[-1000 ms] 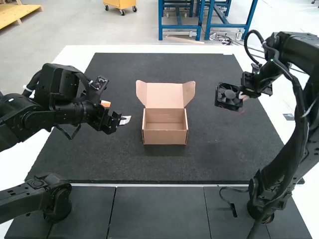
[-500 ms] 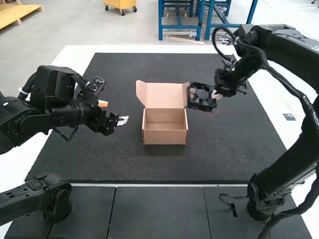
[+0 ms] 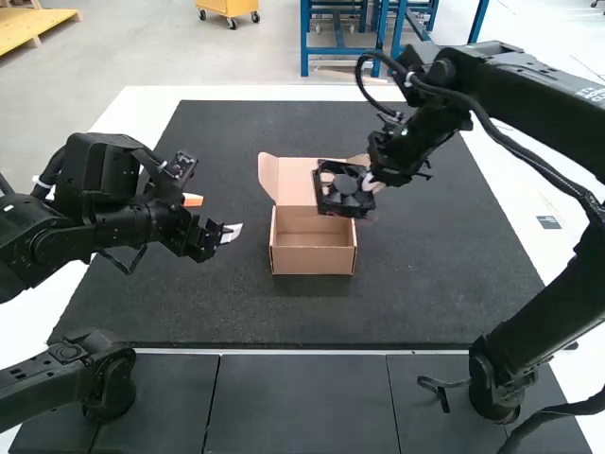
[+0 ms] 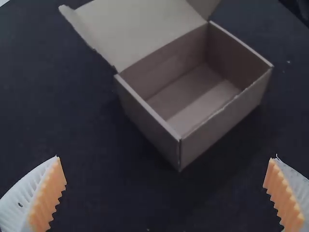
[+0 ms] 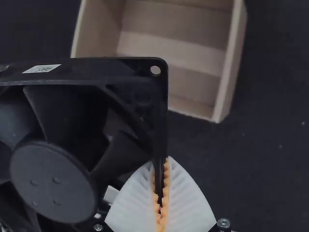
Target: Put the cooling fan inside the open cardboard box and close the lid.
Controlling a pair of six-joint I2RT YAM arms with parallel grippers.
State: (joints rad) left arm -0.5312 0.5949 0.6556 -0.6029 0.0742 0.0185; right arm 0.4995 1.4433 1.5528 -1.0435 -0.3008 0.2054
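Your right pincer (image 3: 371, 181) pinches the square black plastic fan (image 3: 342, 189); lower it level into the brown cardboard box (image 3: 312, 253) beneath.

Bench surroundings, from my remote station

I see a black textured mat (image 3: 425, 293) spread over most of a white table (image 3: 137, 99). Dark flat panels (image 3: 302, 407) run along the table's near edge, just short of the mat's front border. A small dark tag (image 3: 546, 222), possibly a label, lies on the white surface just beside the mat's right side.
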